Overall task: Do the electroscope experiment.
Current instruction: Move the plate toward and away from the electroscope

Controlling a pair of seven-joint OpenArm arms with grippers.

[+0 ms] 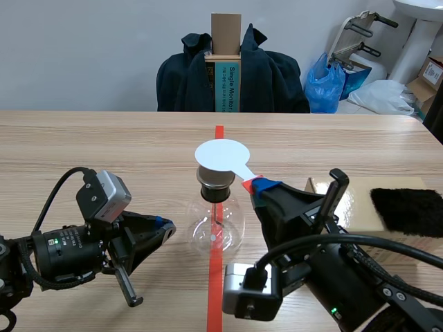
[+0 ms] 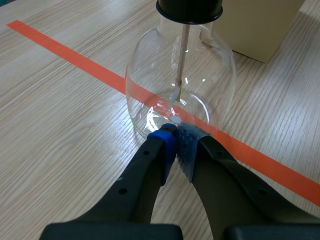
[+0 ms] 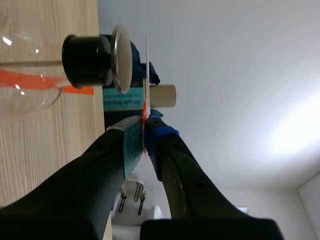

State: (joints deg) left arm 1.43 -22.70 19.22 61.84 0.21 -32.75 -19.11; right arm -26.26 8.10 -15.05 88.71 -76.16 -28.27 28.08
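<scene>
Centrally, flask (image 1: 216,228): stood on the tape line (image 1: 215,294).
Left gripper (image 2: 175,134): closed on nothing, tips at the flask.
Right gripper (image 1: 261,186): pinched the white paddle (image 1: 221,153) above the flask.

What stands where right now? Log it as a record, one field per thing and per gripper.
flask: clear glass, black stopper, upright on the tape line
disc: white, red-tipped white handle, held over the flask's metal top plate, seemingly not touching
right gripper: shut on the disc's handle
left gripper: shut, empty, tips at the flask's wall
cloth: black, on a tan box beside the right arm
</scene>
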